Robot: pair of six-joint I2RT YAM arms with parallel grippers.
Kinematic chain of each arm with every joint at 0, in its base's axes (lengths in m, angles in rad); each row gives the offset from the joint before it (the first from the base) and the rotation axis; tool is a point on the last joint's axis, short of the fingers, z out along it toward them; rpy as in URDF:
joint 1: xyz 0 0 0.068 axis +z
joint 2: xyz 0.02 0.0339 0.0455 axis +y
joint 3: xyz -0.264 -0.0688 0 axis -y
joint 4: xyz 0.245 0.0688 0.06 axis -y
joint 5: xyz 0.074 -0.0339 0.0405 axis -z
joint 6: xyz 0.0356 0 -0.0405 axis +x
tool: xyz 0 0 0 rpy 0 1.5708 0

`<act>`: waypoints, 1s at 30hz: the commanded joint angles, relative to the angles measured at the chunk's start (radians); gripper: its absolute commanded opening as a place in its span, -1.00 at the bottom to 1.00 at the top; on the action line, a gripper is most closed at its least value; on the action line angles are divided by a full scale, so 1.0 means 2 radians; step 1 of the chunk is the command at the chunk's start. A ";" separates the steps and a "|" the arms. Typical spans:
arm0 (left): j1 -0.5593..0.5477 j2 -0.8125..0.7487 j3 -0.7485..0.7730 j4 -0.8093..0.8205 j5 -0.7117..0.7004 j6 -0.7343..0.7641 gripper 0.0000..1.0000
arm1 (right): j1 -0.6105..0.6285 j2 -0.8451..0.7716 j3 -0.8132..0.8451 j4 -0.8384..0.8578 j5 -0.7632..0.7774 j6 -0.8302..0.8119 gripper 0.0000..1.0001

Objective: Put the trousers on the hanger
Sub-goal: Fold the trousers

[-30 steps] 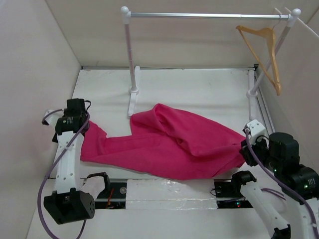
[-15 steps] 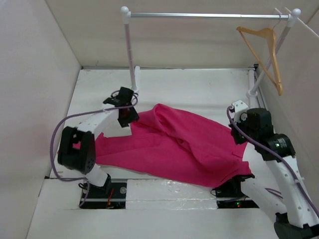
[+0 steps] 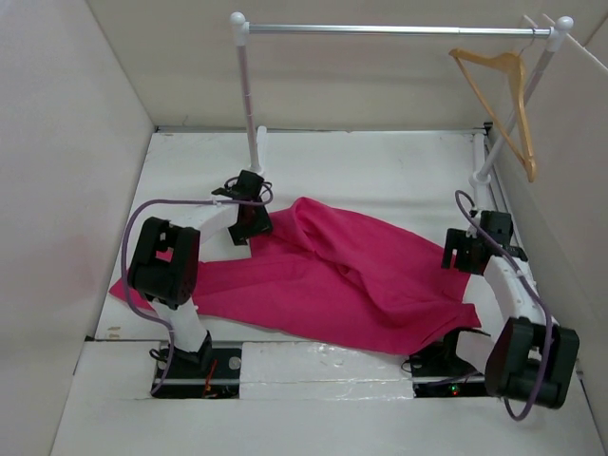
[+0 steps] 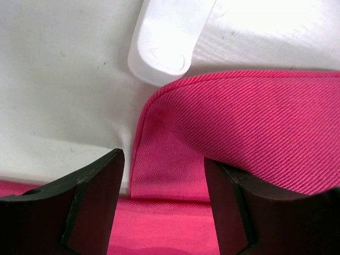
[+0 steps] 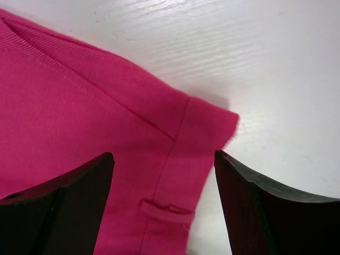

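White walls box in a white surface (image 3: 380,171), and from above the trousers (image 3: 342,285) lie crumpled across its middle, reaching from beside the left arm over to the right arm. A rail (image 3: 399,29) on white posts spans the far end. The hanger (image 3: 508,104) hangs by its hook at the rail's right end, well apart from the trousers. The left claw (image 3: 249,226) sits at the cloth's far left edge, just beside the rail's left foot (image 3: 253,195); the right claw (image 3: 458,255) sits at the cloth's right edge. From the left wrist, the claw is released, its two dark fingers (image 4: 90,207) spread with a rounded fold of pink cloth between them, and the white foot's end lies just beyond on the bare surface. From the right wrist, that claw is likewise released, its fingers wide apart either side of a waistband corner with a belt loop (image 5: 164,210), bare surface to the right.
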 commanded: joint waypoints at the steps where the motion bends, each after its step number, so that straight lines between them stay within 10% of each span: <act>1: -0.002 -0.001 0.007 0.025 -0.022 0.013 0.17 | -0.010 0.061 -0.001 0.107 -0.066 0.010 0.63; 8: -0.002 0.035 0.000 0.046 -0.019 0.025 0.05 | -0.017 0.152 -0.015 0.195 -0.127 0.039 0.30; 13: -0.002 0.025 -0.023 0.073 0.020 0.018 -0.67 | -0.017 0.158 -0.009 0.227 -0.155 0.040 -1.00; 14: -0.002 0.014 -0.022 0.074 0.028 0.020 -1.00 | -0.022 0.147 -0.003 0.216 -0.153 0.033 -1.00; 30: 0.008 -0.213 0.121 -0.160 -0.257 0.085 -1.00 | -0.057 0.009 0.110 0.109 -0.012 -0.036 -1.00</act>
